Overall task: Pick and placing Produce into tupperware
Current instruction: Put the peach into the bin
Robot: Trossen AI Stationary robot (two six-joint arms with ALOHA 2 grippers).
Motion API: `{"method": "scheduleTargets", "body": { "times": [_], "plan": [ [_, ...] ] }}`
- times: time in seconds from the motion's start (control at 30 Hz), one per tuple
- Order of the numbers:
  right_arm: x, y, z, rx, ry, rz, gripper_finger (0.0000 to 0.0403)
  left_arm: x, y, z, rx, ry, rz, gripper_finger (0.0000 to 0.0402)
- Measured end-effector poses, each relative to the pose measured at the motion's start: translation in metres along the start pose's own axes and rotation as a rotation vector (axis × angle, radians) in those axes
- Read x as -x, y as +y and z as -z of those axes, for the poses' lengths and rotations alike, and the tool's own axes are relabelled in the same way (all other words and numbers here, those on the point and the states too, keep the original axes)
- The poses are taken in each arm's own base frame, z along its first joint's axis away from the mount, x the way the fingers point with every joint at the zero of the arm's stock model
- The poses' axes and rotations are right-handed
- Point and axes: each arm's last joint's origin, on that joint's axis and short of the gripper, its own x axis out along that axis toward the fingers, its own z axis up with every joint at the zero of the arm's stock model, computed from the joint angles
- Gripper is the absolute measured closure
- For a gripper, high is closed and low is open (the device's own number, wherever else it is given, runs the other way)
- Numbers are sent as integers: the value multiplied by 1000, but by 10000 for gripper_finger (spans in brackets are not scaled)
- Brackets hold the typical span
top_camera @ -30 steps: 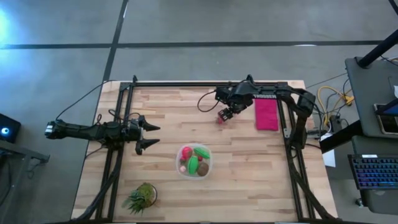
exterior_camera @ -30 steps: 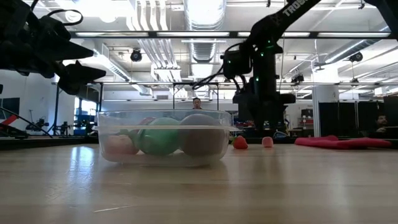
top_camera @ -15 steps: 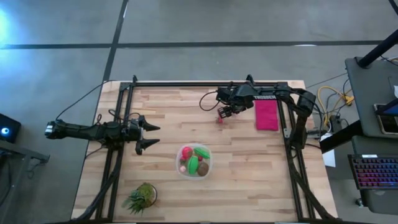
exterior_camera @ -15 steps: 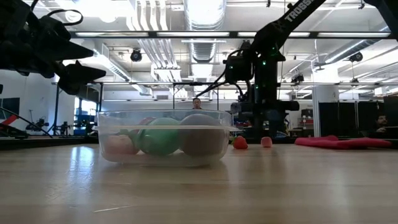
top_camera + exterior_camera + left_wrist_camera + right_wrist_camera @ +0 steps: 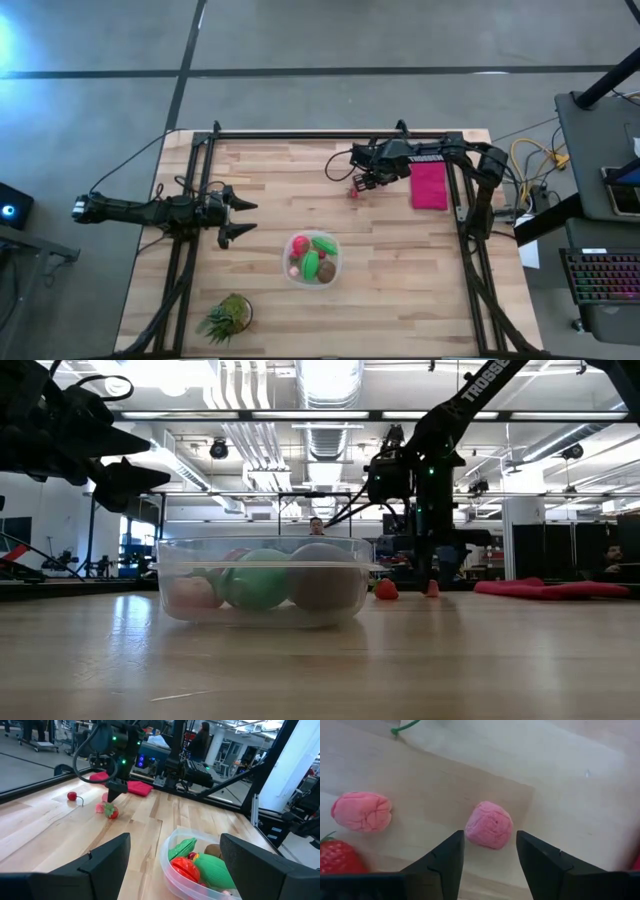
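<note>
The clear tupperware [image 5: 312,258] sits mid-table and holds a red tomato, green pieces and a brown piece [image 5: 200,865]. Near the far edge lie loose berries: a pink berry [image 5: 489,825], a second pink one [image 5: 361,811], a strawberry [image 5: 337,857] and a cherry [image 5: 72,796]. My right gripper [image 5: 490,851] points down over the first pink berry, open, one finger on each side of it with small gaps; in the low view its fingers reach down to the berry [image 5: 431,589]. My left gripper [image 5: 243,218] waits open, left of the tupperware.
A flat red cloth [image 5: 428,185] lies right of the berries, by the right arm's frame. A small spiky plant [image 5: 228,317] stands near the table's near-left corner. Bare wood stretches between the berries and the tupperware. A person shows far off in the room [image 5: 316,525].
My right gripper has come down over the pink berry, shifting slightly toward the far edge, and its fingers now straddle the berry at table height. The berries and the tupperware have stayed put.
</note>
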Motion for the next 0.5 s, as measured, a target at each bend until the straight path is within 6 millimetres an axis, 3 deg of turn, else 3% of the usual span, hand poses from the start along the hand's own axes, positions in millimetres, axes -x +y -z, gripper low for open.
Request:
{"method": "scheduleTargets", "body": {
  "times": [0.5],
  "plan": [
    [-8, -2, 1, -32, -28, -22, 231, 0, 0, 0, -1, 2, 0, 107]
  ]
}}
